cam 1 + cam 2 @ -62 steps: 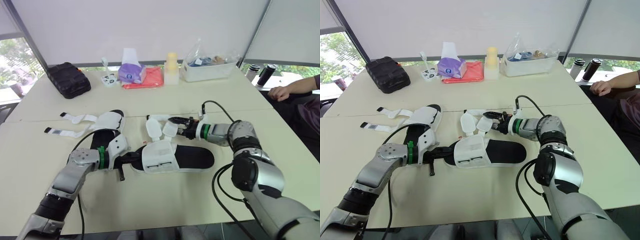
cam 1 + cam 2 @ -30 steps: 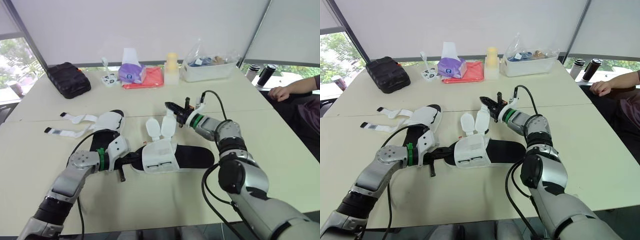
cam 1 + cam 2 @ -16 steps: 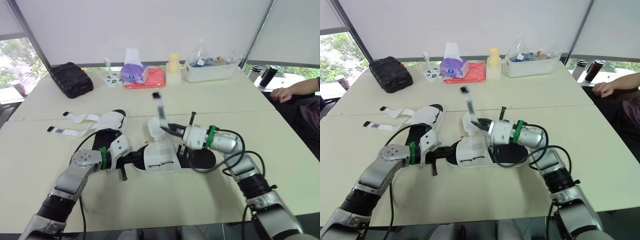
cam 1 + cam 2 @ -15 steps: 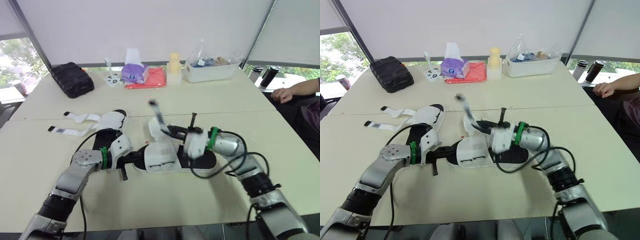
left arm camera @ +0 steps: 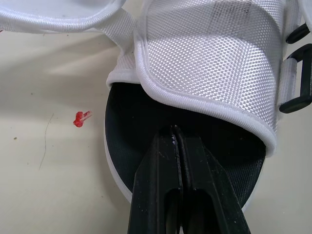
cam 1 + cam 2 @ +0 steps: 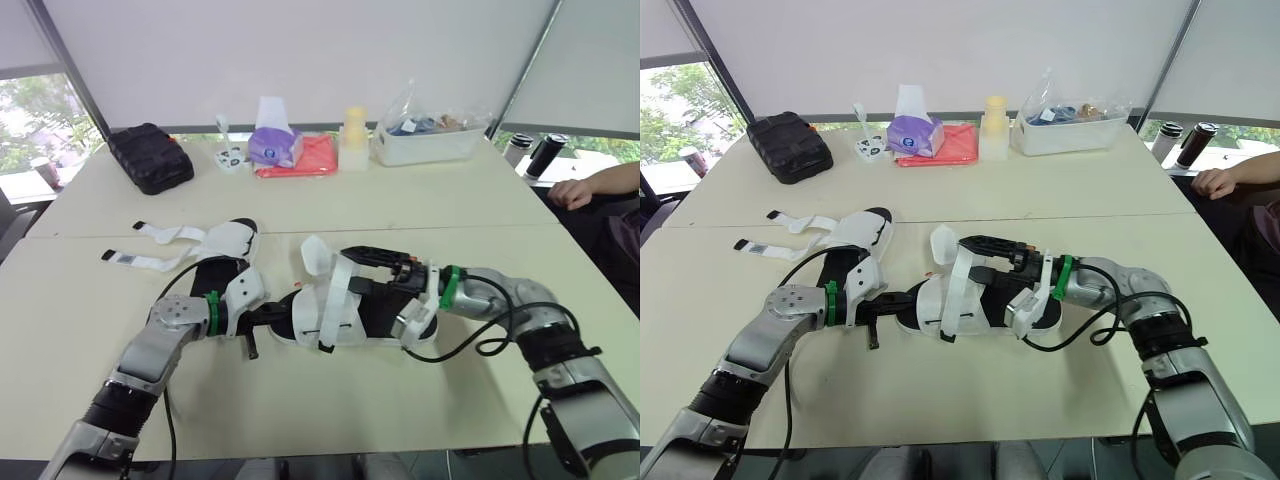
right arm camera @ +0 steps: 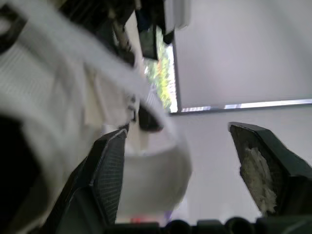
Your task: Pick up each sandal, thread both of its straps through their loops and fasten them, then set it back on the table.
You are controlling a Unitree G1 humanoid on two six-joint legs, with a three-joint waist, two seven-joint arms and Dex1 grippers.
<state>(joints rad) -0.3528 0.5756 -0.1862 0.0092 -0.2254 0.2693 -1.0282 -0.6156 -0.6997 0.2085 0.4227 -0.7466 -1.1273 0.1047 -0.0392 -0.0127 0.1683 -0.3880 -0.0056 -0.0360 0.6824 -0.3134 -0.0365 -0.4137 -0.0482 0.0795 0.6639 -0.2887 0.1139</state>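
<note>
A clear bin point(image 6: 430, 142) of small items stands far right on the cream surface point(image 6: 400, 210). The centre sandal point(image 6: 325, 312) lies between both hands, and the left sandal point(image 6: 222, 243) lies beside it. The left hand point(image 5: 175, 131) has its fingers together on the centre sandal's insole, and the right hand point(image 6: 375, 288) is spread apart over it.

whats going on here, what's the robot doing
A robot is fastening sandals at a table. Its left end effector is shut on one end of the middle sandal. The right end effector is open beside a strap draped across it. The other sandal lies to the left, straps loose.
</note>
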